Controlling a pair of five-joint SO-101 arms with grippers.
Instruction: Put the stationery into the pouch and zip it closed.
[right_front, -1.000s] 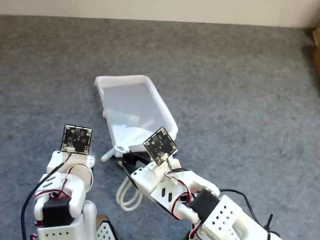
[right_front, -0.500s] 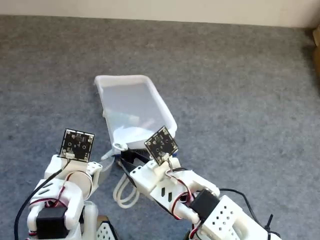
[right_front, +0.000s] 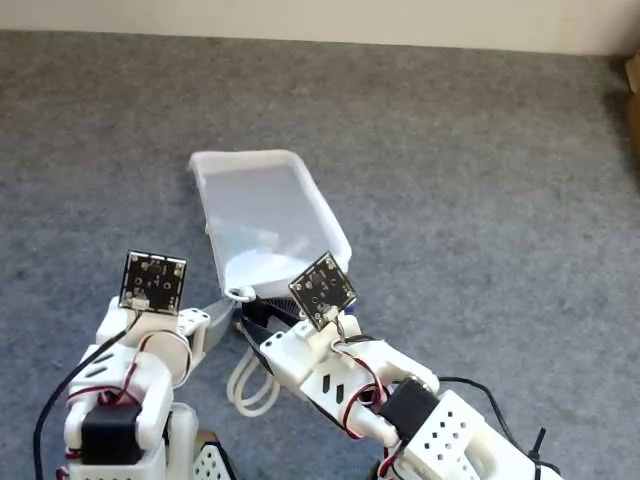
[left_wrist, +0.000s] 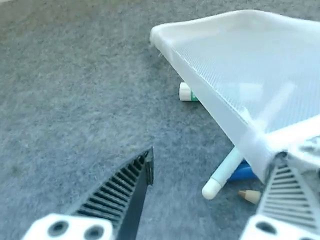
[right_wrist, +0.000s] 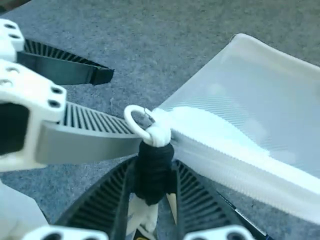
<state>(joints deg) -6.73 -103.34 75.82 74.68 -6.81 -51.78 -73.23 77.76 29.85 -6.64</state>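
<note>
**Bracing the pouch for a zipper run, stationery not yet inside**

Lying near the middle of the grey table (right_front: 480, 200) in the high view, the translucent pouch (right_front: 262, 205) points its zipper end toward 6 o'clock, where both arms meet it. The right pincer (right_wrist: 153, 170) is clenched on the black pull cord (right_wrist: 151, 152), which hangs from the white ring (right_wrist: 136, 120) at the zipper's end. The left pincer (left_wrist: 214, 161), at 9 o'clock of the right one, is spread wide and grasps nothing. One of its jaws lies just beside the pouch's near corner, but whether they touch cannot be told.

Stationery lies on the table under and beside that raised corner: a pale pen (left_wrist: 223, 172) with a white cap, a pencil (left_wrist: 248, 196) tip, a blue item (left_wrist: 245, 173), and a green-and-white stick (left_wrist: 186, 92) farther along the pouch's edge.

With these things outside, the task looks to be at an early stage. The step in hand seems to be working the zipper, probably to open the mouth. Next, the left pincer likely has to pinch the corner fabric firmly, so the right can draw the cord along the teeth without dragging the whole pouch.
</note>
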